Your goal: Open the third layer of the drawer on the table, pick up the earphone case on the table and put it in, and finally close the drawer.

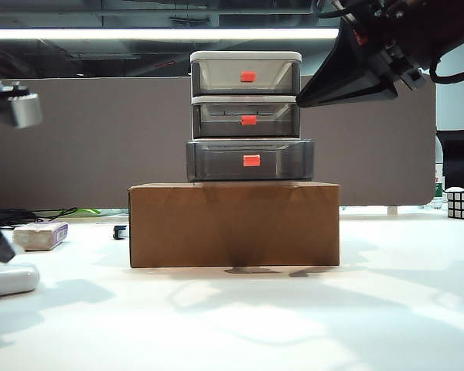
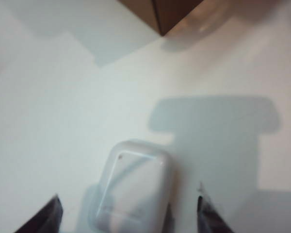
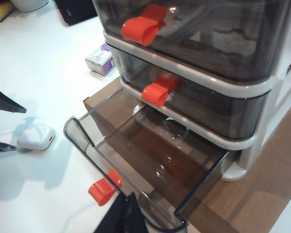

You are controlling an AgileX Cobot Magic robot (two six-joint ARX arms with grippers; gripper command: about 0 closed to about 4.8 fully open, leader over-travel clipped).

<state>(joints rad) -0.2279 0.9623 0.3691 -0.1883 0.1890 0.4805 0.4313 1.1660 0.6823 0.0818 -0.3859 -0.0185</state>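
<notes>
I see smoky grey translucent trays in the drawer (image 1: 246, 116), white frame, red-orange tabs. The third layer (image 3: 150, 165) matches. The cardboard box (image 1: 233, 224) is brown; the earphone case (image 2: 133, 191) glossy white on my white worktop (image 1: 294, 325). Both claws, left claw (image 2: 131, 213) and right claw (image 3: 123, 218), are black.

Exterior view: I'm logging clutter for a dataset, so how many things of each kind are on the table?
Drawer units: 1
Cardboard boxes: 1
Earphone cases: 1
Greyish blocks with purple edge: 1
Puzzle cubes: 1
Small dark items by the box: 1
Total: 6
</notes>
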